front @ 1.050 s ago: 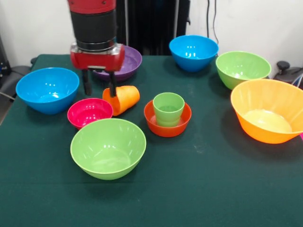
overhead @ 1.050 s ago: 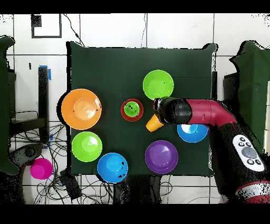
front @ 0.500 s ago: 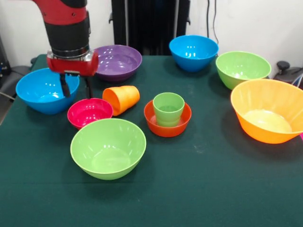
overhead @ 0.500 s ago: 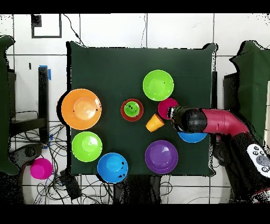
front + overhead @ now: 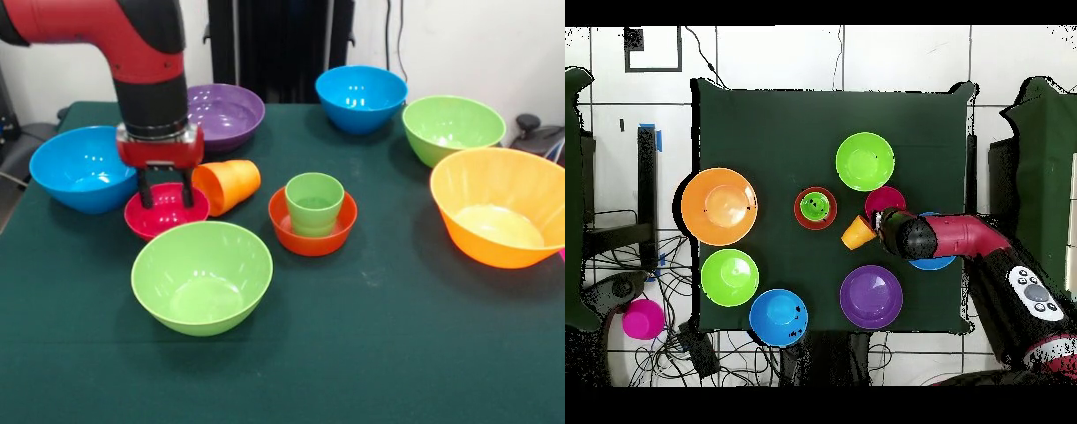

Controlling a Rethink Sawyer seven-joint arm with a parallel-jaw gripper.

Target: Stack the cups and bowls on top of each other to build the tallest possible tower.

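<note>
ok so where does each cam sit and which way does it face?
Front view: sits across the table, faces the robot; the red-and-black arm comes down from above, tool open over the small magenta bowl.
Overhead view: above the table, looking straight down; arm enters from lower right.
Shared: magenta bowl, tipped orange cup, green cup in the orange-red bowl.

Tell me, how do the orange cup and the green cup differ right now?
The orange cup lies tipped on its side on the cloth, while the green cup stands upright. The green cup sits inside the small orange-red bowl; the orange cup rests beside the magenta bowl. Both are small, glossy, tapered tumblers.
</note>
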